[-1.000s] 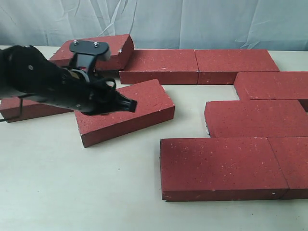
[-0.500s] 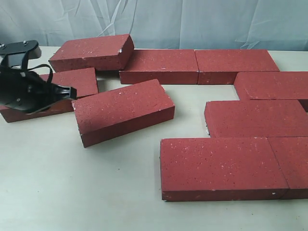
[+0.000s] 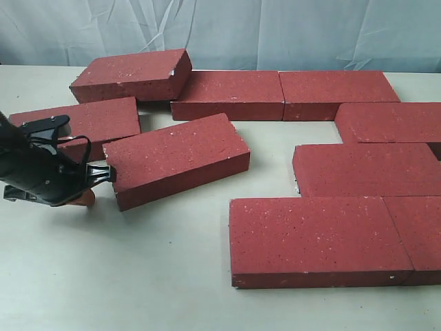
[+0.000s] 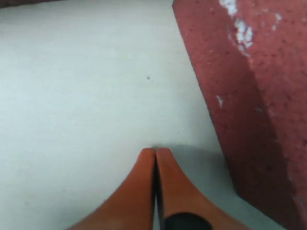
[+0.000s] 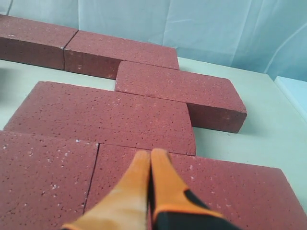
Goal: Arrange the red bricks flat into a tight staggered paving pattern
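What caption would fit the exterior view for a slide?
Shut left gripper low over the table beside the skewed red brick, not yet aligned with the laid bricks.

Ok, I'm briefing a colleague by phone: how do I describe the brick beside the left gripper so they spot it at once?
In the exterior view, start at the neat rows of red bricks on the right of the pale table. Left of them lie three loose ones; the skewed brick is the front one, by the shut left gripper. It is the most sharply slewed.
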